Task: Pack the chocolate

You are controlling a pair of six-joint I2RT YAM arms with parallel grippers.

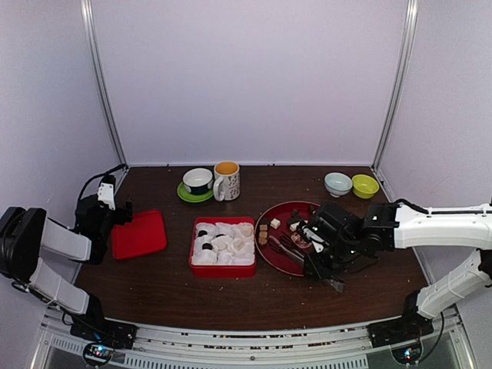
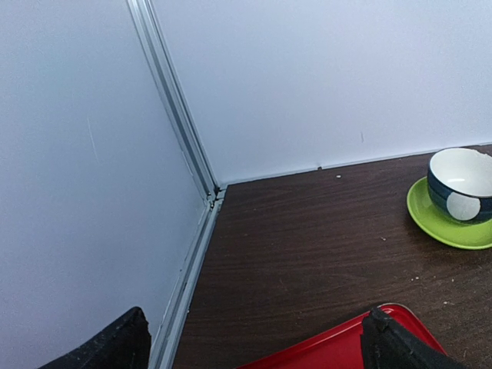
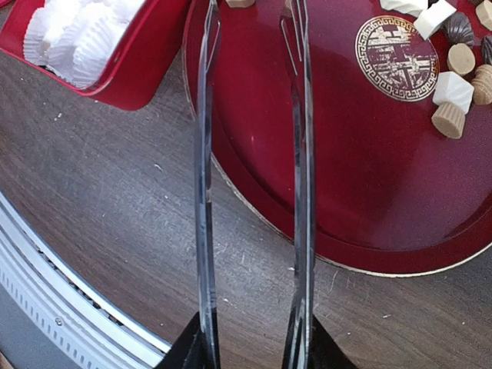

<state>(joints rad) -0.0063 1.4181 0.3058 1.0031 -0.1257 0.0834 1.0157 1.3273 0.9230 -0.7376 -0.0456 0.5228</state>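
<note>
Right gripper (image 3: 250,347) pinches tongs (image 3: 300,154) over the plate (image 3: 346,200), chocolate (image 3: 450,120) clustered upper right; left gripper (image 2: 254,330), fingers spread wide, near a red tray (image 2: 330,352), bottom edge.

Bare tabletop (image 1: 178,247) lies between red lid (image 1: 139,234) and red box (image 1: 223,271).

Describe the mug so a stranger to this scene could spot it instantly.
Find the red box of paper cups mid-table. Behind it, a dark bowl sits on a green saucer. The mug stands beside that: taller, white, orange inside.
</note>
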